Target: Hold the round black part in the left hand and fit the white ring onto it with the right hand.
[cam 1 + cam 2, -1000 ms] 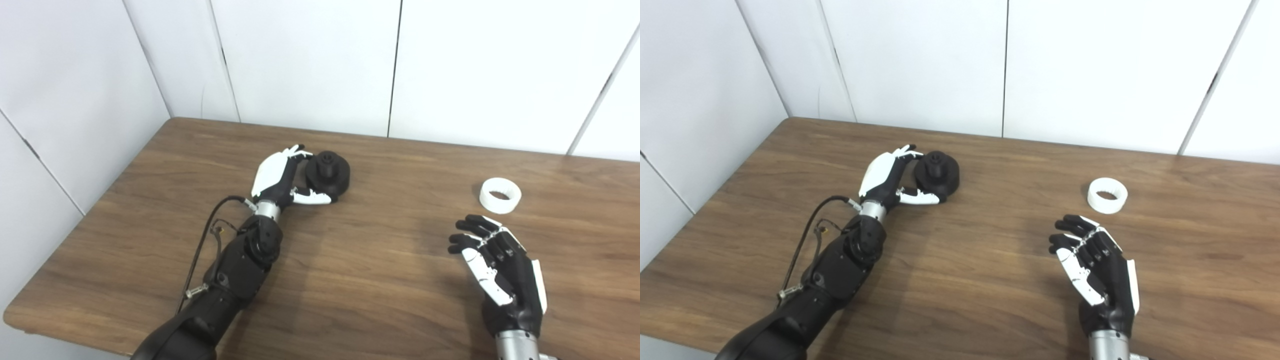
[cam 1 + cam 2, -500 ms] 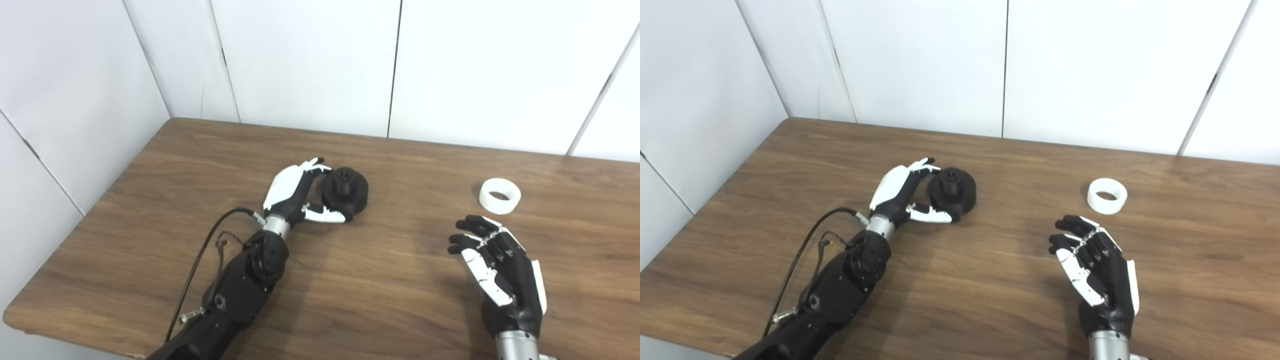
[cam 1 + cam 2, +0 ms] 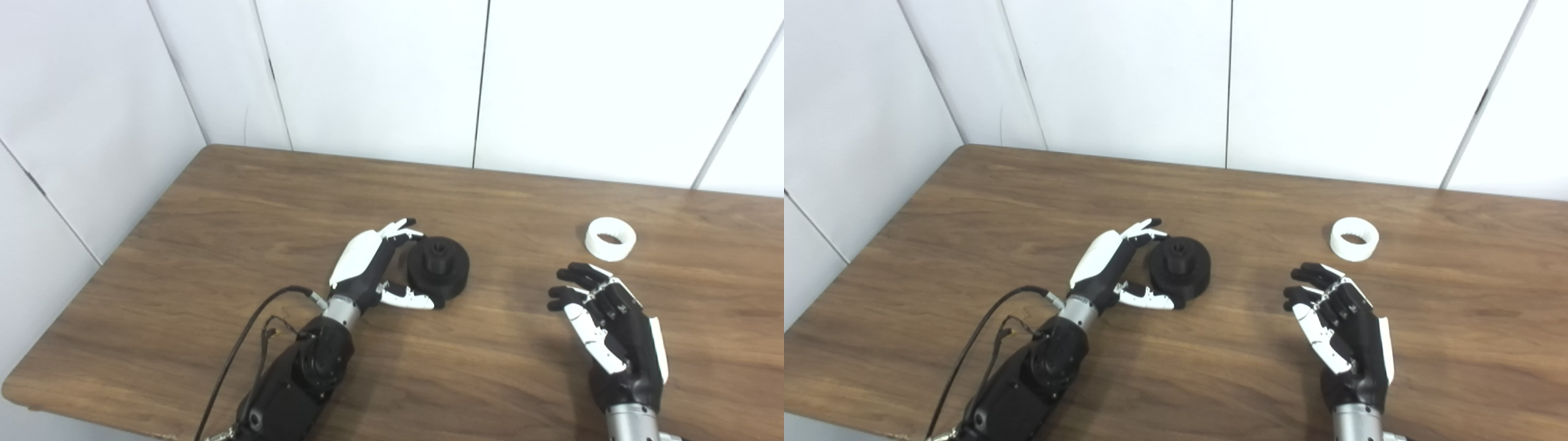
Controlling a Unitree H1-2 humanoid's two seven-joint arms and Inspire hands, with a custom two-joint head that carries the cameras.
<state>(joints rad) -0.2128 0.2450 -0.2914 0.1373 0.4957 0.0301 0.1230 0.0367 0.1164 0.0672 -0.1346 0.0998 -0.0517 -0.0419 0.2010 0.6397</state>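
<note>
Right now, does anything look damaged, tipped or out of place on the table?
Nothing stands out. The round black part sits flat, hub up, in the left hand. The white ring lies flat and whole, apart from the partly closed right hand.

Wooden worktop (image 3: 245, 202) set against white wall panels (image 3: 367, 73). Left hand (image 3: 370, 272), fingers (image 3: 401, 228) and thumb curved around the left side of the round black part (image 3: 438, 270), which rests on the worktop with its raised central hub upward. Right hand (image 3: 612, 331) at lower right, fingers curled towards the thumb and holding nothing. White ring (image 3: 610, 239) lying flat on the worktop beyond the right hand, apart from it and well apart from the black part.
</note>
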